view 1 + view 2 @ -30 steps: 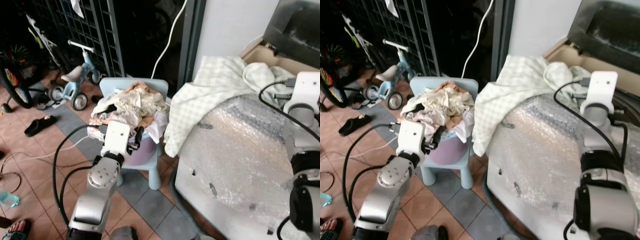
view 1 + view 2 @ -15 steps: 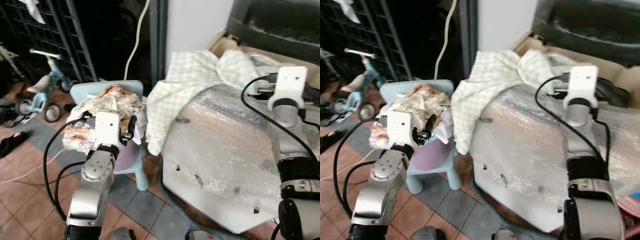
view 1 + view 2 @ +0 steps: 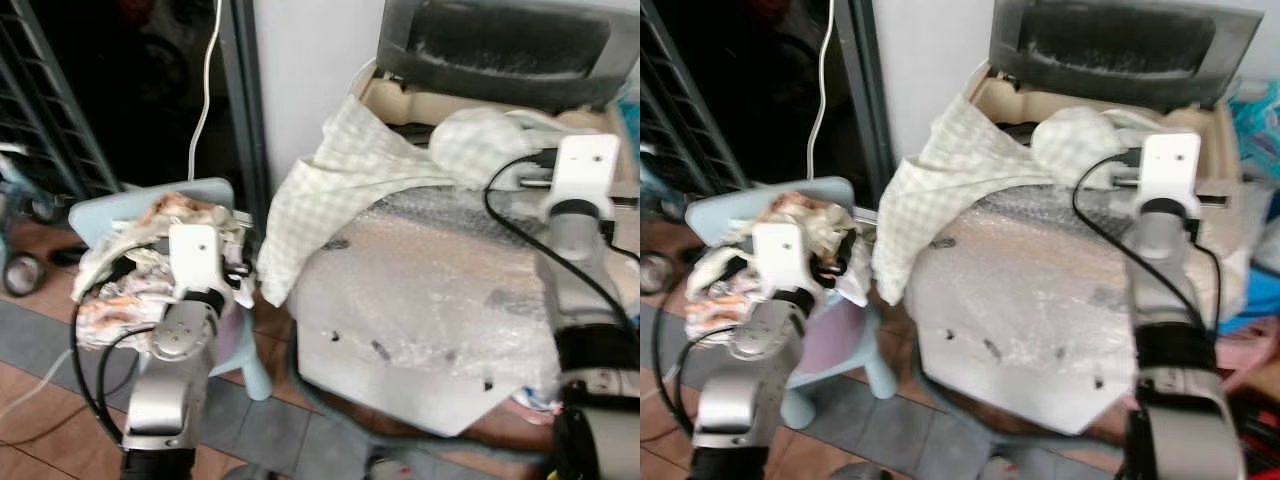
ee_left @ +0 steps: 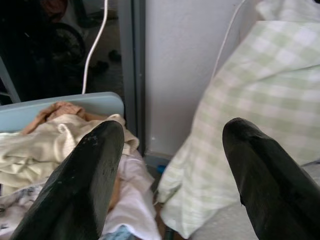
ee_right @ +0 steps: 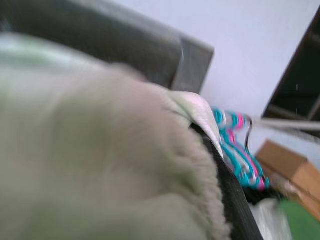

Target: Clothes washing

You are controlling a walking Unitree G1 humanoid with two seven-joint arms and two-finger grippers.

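A bubble-wrapped top-loading washing machine (image 3: 430, 300) stands with its dark lid (image 3: 500, 45) raised. A green-and-white checked cloth (image 3: 340, 170) lies over its top and hangs down its left side. My right arm reaches over the machine, and its gripper (image 5: 220, 165) is buried in the bunched end of that cloth, which presses close around a black finger (image 5: 235, 200). A heap of pale clothes (image 3: 130, 250) sits on a light blue child's chair (image 3: 150, 200). Beside the heap my left gripper (image 4: 172, 130) is open, with nothing between its fingers (image 4: 85, 185).
A lavender basin (image 3: 825, 335) sits under the heap on the chair. A white cable (image 3: 205, 70) hangs down the dark doorway beside a metal grid gate (image 3: 50, 110). Coloured hangers (image 5: 240, 155) and a cardboard box (image 5: 290, 165) lie past the machine. Tiled floor runs in front.
The camera has swung right, so the machine now fills the middle and the tricycle and sandals have slid off to the left. My left arm has moved a little, my right arm further.
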